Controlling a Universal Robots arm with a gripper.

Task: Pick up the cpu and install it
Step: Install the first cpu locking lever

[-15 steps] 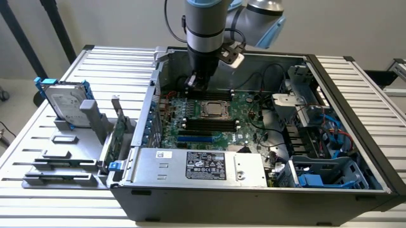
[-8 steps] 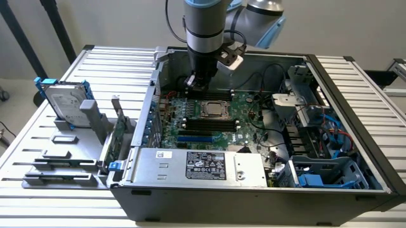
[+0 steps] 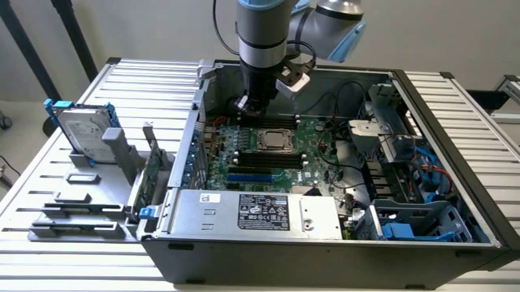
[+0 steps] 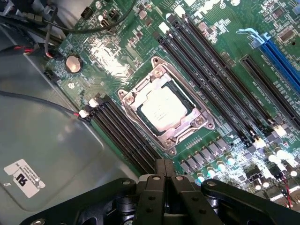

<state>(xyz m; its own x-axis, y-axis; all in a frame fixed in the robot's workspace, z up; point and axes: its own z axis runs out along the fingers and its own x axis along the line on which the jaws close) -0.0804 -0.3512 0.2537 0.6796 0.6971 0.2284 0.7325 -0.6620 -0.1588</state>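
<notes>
The cpu [image 3: 274, 141] lies flat in the metal-framed socket in the middle of the green motherboard [image 3: 313, 173], inside the open computer case. In the wrist view the cpu [image 4: 163, 109] shows its pale silver top inside the socket frame. My gripper [image 3: 254, 108] hangs inside the case above the board's far edge, just behind the socket and apart from the cpu. Its black fingers [image 4: 157, 180] are pressed together with nothing between them, so the gripper [image 4: 164, 169] is shut and empty.
Black memory slots [image 4: 211, 75] flank the socket on both sides. A silver box with a black label [image 3: 260, 212] sits at the case's near side. A hard drive with blue rails [image 3: 81, 129] stands in a grey holder at the exterior view's left. Cables [image 3: 345, 97] run along the case's far wall.
</notes>
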